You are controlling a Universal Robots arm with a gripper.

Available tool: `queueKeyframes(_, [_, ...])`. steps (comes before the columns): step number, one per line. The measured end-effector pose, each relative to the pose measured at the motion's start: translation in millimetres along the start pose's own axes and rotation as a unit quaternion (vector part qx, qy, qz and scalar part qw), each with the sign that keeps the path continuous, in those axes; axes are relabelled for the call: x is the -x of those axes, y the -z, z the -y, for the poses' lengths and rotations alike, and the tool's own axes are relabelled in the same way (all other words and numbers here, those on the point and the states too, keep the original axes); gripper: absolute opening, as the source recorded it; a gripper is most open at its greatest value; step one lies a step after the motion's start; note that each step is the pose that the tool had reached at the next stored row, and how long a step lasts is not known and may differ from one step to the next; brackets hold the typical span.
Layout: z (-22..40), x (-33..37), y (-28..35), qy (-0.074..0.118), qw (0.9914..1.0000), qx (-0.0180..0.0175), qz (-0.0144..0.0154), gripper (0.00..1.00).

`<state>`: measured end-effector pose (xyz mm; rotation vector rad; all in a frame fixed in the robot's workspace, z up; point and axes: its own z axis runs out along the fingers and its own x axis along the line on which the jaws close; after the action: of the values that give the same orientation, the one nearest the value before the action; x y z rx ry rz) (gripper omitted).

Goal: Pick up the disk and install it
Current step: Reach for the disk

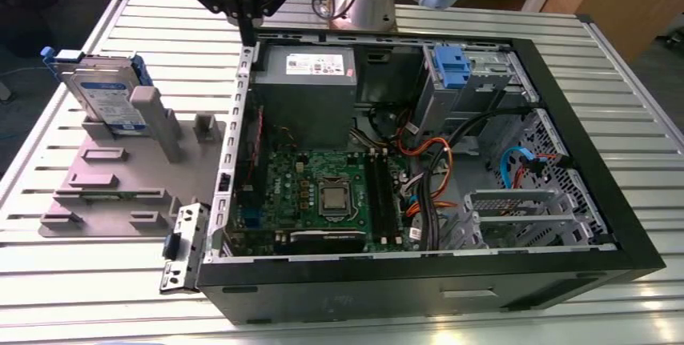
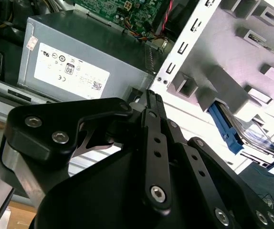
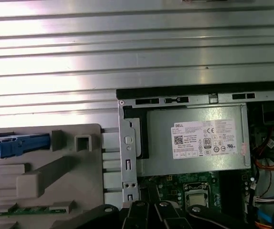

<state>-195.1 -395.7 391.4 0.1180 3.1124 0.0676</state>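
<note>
1. Nearest the lens in the second wrist view, the gripper (image 2: 150, 98) is keeping its black fingers pressed together, pinching nothing.
2. In the exterior view, it is hovering over a far corner of the open computer case (image 1: 428, 281), just above the case wall and near the grey power supply (image 1: 304, 81).
3. The disk (image 1: 105, 93) is standing on edge in a slot of the grey holder (image 1: 107, 181), outside the case on the exterior view's left and well apart from the gripper.
4. A blue bracket is framing the disk's labelled silver face.
5. The holder is lying flat on the slatted metal table (image 1: 64, 297), just beside the case wall.
6. Inside the case, a green circuit board (image 1: 320, 185) is lying flat next to the power supply.
7. A blue tab (image 1: 451, 65) is sitting in the drive bay at the far end, toward the exterior view's right.
8. Orange cables (image 1: 428, 149) are running between the board and the bay.
</note>
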Motion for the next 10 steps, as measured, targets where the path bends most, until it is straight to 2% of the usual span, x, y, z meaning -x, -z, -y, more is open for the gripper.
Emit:
queueKeyframes(6, [-0.5, -9.4, -0.1, 0.0, 1.0, 0.0, 0.0, 0.11])
queueKeyframes(10, [-0.5, -10.5, -0.1, 0.0, 1.0, 0.0, 0.0, 0.11])
